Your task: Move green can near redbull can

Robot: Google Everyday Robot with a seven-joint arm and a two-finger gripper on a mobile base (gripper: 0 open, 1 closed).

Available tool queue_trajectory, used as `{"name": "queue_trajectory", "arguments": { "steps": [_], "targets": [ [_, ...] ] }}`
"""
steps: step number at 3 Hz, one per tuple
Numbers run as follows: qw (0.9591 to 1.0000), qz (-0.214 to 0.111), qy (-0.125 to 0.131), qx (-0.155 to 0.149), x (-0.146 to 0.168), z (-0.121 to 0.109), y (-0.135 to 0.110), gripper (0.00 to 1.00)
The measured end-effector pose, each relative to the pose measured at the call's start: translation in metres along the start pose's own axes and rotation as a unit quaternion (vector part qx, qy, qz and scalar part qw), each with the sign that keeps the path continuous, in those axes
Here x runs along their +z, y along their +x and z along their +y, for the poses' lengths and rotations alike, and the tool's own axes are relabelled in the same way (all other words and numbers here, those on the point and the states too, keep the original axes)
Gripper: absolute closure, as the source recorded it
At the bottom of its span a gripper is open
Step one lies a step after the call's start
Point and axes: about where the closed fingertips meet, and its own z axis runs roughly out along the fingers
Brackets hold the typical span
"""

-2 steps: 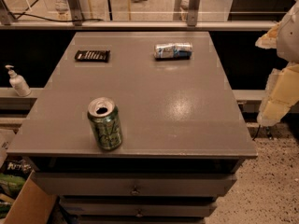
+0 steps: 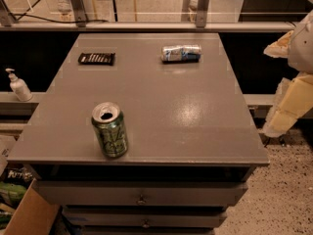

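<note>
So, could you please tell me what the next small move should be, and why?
Probably bring the gripper in from beyond the right edge of the grey table toward the upright green aluminium can near the front-left; it is ungrasped, far from the slim silver-blue can lying at the back.

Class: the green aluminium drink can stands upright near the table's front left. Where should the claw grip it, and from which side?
Grip the green aluminium drink can around its round side wall at mid-height, probably coming in level from the right. It stands upright with its open top up, and the claw hangs beyond the grey table's right edge.
</note>
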Motion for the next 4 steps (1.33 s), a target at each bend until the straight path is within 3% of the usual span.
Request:
{"name": "queue_trajectory", "arguments": {
  "steps": [1, 2, 3, 4],
  "targets": [
    [0.9968, -0.074, -0.023, 0.020, 0.028, 0.018, -0.016, 0.00],
    [0.9852, -0.163, -0.049, 0.020, 0.059, 0.040, -0.047, 0.00],
    [0.9676, -0.240, -0.077, 0.012, 0.085, 0.061, -0.088, 0.00],
    [0.9509, -0.291, -0.104, 0.012, 0.107, 0.082, -0.128, 0.00]
  ]
}}
